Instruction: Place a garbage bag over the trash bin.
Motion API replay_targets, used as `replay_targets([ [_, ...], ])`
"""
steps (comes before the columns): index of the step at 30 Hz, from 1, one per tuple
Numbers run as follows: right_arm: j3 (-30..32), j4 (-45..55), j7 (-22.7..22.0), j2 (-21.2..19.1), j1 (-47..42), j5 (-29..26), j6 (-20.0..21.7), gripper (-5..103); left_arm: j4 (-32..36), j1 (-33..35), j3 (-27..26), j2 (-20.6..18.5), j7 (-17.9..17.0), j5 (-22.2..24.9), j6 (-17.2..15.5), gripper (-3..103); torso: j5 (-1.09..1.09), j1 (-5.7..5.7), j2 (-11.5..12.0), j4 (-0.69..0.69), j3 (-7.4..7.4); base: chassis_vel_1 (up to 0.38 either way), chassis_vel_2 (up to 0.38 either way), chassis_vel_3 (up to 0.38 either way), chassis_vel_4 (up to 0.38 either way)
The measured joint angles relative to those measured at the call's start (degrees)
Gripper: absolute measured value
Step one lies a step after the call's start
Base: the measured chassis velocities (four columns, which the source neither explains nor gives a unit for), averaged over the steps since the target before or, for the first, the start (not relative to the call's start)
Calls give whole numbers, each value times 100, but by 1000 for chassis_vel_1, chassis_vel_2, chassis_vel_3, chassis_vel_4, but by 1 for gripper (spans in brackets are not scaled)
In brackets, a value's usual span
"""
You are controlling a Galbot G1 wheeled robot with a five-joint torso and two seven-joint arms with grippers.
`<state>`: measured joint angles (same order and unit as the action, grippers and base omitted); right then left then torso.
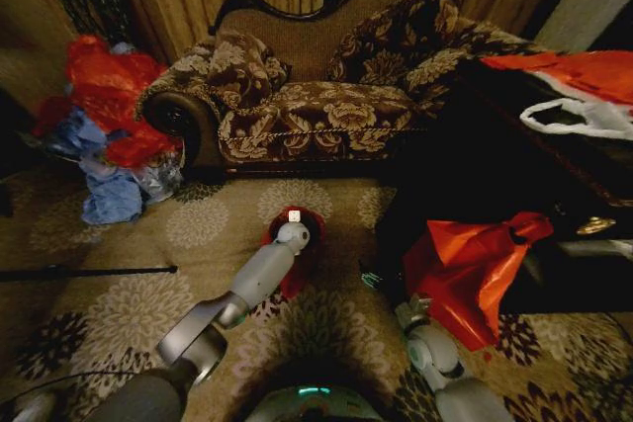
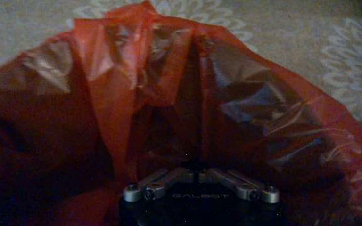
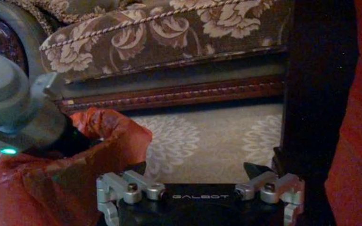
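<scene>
The garbage bag (image 1: pixel 309 262) is a small glossy red bag standing open on the patterned carpet in front of the sofa. My left gripper (image 1: pixel 295 244) reaches down into its mouth. In the left wrist view the bag (image 2: pixel 105 108) rises all around my left gripper (image 2: pixel 198 167), whose jaws are drawn together on a fold of the plastic. In the right wrist view the bag (image 3: pixel 55 183) sits just beside my right gripper (image 3: pixel 197 169), which is open, holds nothing and hovers low over the carpet. The trash bin is hidden by the bag and my left arm.
A floral sofa (image 1: pixel 326 106) stands close behind. A heap of red and blue bags (image 1: pixel 109 126) lies at the left. A larger orange-red bag (image 1: pixel 465 264) hangs off a dark table (image 1: pixel 514 145) at the right. A black rod (image 1: pixel 89 271) lies on the carpet.
</scene>
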<state>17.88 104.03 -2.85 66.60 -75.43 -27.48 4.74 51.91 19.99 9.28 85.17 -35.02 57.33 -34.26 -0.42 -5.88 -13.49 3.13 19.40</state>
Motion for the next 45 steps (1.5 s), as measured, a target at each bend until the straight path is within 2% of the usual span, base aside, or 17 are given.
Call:
replay_targets([
  [10,-6,-14,11,-52,41,-62,1,100,-442,-4,-123,131,132,-223,155,0,0,0,0,-1,0,0,0,0,0],
  [12,-11,-5,23,-53,39,-69,2,100,-506,21,-152,130,296,-291,192,0,-1,0,0,-2,0,0,0,0,0],
  [18,-102,-11,29,-42,71,-71,-7,100,-681,37,-206,288,422,-395,236,0,0,0,-1,-1,0,0,0,0,0],
  [22,-147,1,29,-25,75,-69,-10,100,-894,-9,-263,443,428,-466,282,0,0,0,-1,-1,0,0,0,0,0],
  [34,-130,68,31,-40,24,-66,-19,100,-1266,-112,-407,476,494,-514,320,0,0,0,-1,-1,0,0,0,0,0],
  [40,-160,113,24,-39,14,-57,-18,100,-1238,-58,-455,517,560,-533,356,0,0,1,-1,-1,-1,0,0,0,0],
  [45,-173,207,1,-42,6,-57,0,100,-510,231,-554,335,489,-595,260,0,-1,1,-1,1,-1,0,0,0,0],
])
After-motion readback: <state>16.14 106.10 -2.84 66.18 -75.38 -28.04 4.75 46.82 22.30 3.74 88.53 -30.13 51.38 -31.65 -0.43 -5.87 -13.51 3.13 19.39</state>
